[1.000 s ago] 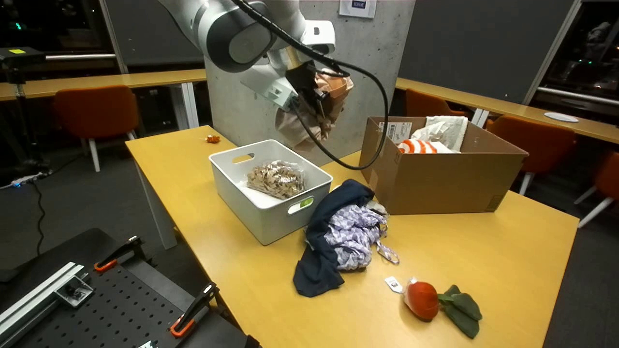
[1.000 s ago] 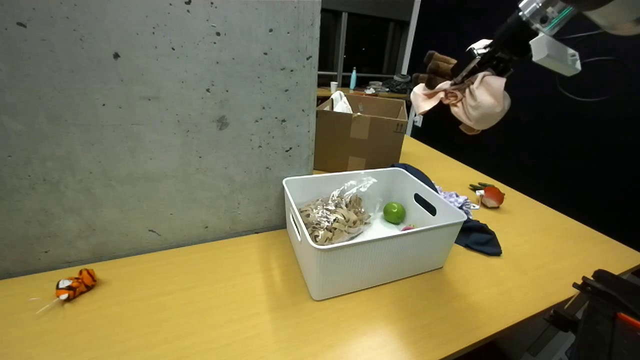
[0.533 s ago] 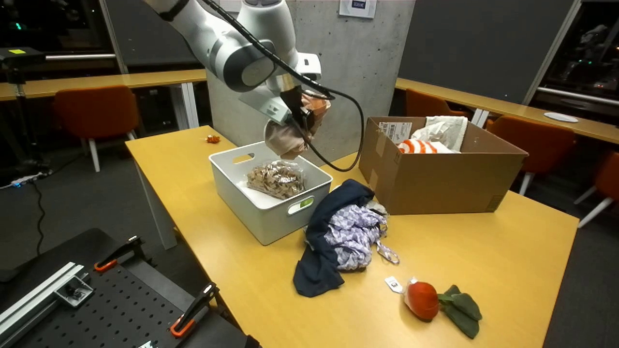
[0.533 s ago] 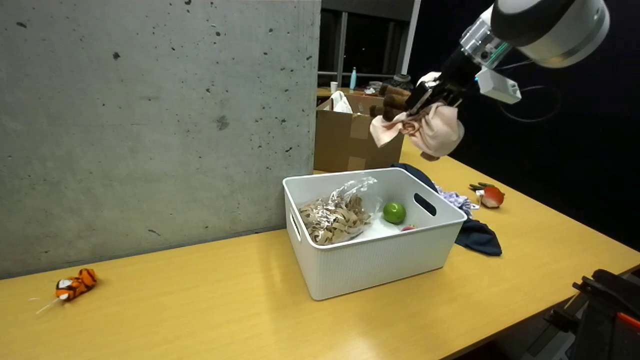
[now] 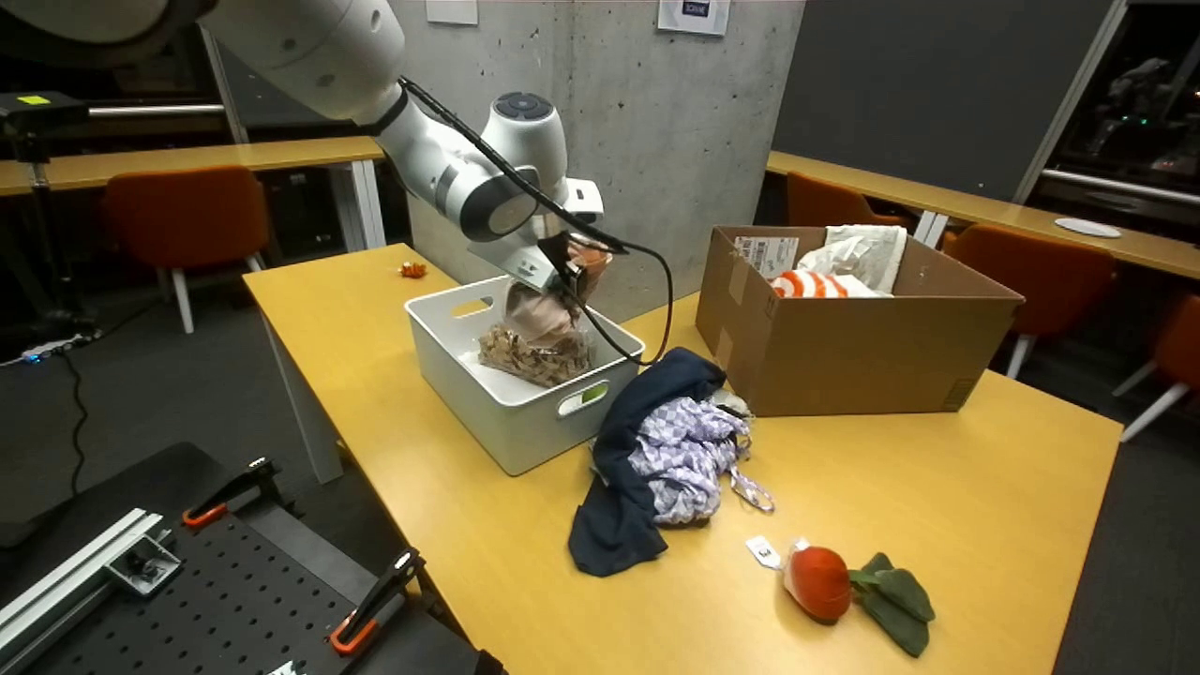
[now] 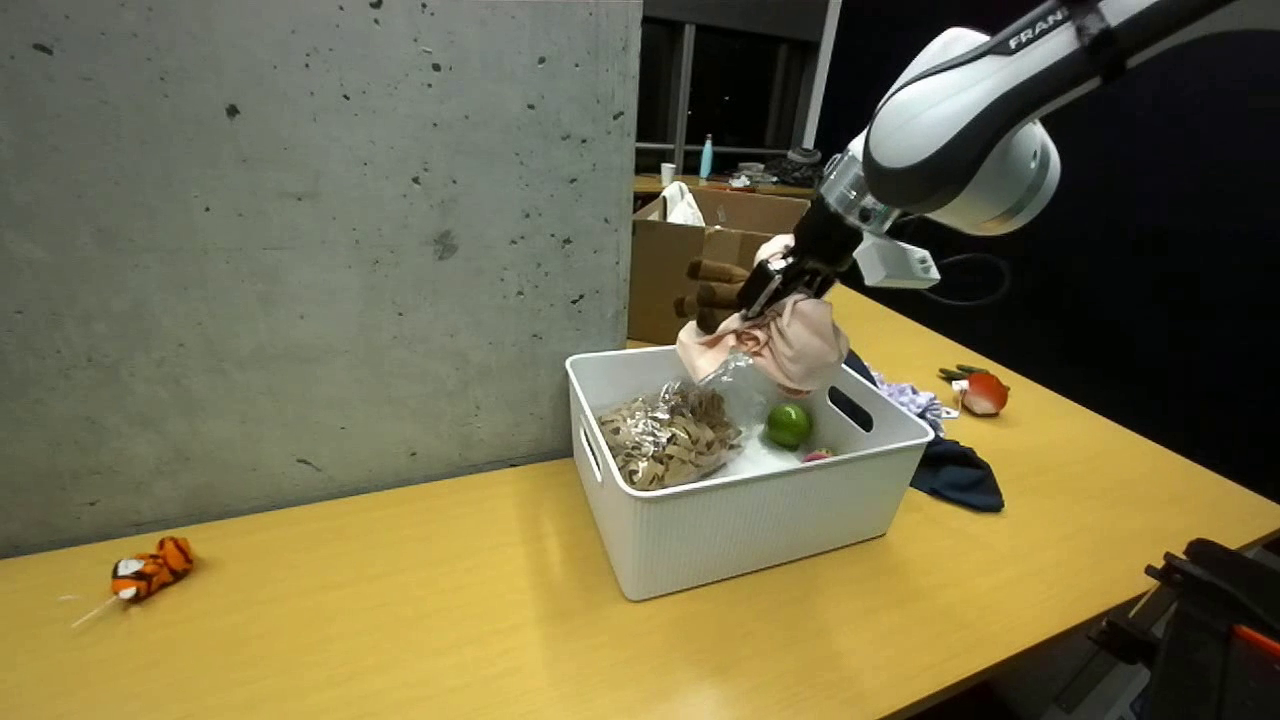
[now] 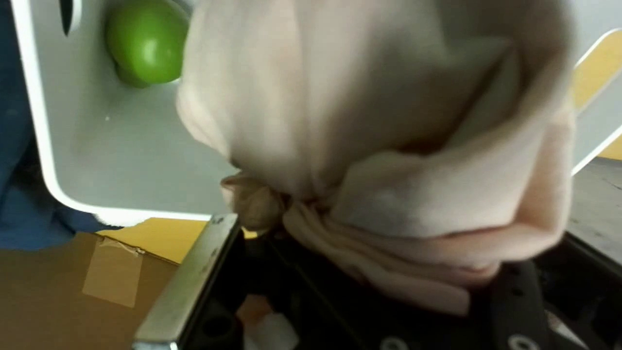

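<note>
My gripper (image 6: 762, 298) is shut on a pale pink cloth bundle (image 6: 805, 340), from which brown, finger-like soft parts (image 6: 715, 292) stick out. In both exterior views the bundle hangs over the white bin (image 6: 750, 545), its lower part at about rim height. The bin holds a clear bag of shredded brown paper (image 6: 665, 440), a green fruit (image 6: 789, 426) and a small pink thing (image 6: 817, 456) mostly hidden by the wall. Folds of the bundle (image 7: 379, 121) fill the wrist view and hide much of the fingers; the green fruit (image 7: 148, 41) shows beside them.
A cardboard box (image 5: 862, 361) with cloths stands behind the bin. Navy cloth (image 5: 619, 525) and lilac checked cloth (image 5: 689, 459) lie against the bin. A red plush with green leaves (image 5: 817, 583) and an orange striped item (image 6: 150, 568) rest on the table. A concrete pillar (image 6: 320, 250) rises behind.
The arm has come down, carrying the pink bundle from high above the table to the bin's opening. The bundle stays gripped throughout, and the bin's contents look unmoved.
</note>
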{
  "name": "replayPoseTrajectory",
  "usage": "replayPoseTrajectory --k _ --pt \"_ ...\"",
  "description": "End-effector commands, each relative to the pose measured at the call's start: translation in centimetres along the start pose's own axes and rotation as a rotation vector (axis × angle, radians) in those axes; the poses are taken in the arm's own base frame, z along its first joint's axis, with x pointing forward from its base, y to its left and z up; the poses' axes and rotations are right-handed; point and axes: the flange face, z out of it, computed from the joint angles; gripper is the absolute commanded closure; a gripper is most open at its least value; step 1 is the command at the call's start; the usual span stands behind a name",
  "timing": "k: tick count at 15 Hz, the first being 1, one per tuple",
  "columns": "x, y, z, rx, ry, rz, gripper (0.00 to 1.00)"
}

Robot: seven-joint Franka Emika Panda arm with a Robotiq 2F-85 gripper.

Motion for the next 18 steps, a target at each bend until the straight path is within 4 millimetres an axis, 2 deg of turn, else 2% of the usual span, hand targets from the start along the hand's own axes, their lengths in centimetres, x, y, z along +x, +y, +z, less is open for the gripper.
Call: replayPoseTrajectory --k 1,5,6,9,11,13,18 --pt "2.4 -1.0 0.2 0.0 0.015 -0.036 0.34" --pt "3.2 0.4 -1.3 0.01 0.056 -0.024 0.04" --pt "3.2 1.2 -1.8 0.013 0.064 -0.01 0.01" --pt "2.8 3.9 -3.1 0.007 0.075 0.036 0.0" --pt "2.0 6.7 -3.6 -0.008 0.064 0.091 0.0" --pt "0.2 10.1 -3.7 -0.016 0.045 0.158 0.0" --pt "-6.0 19.3 -4.3 -0.055 -0.006 0.336 0.0"
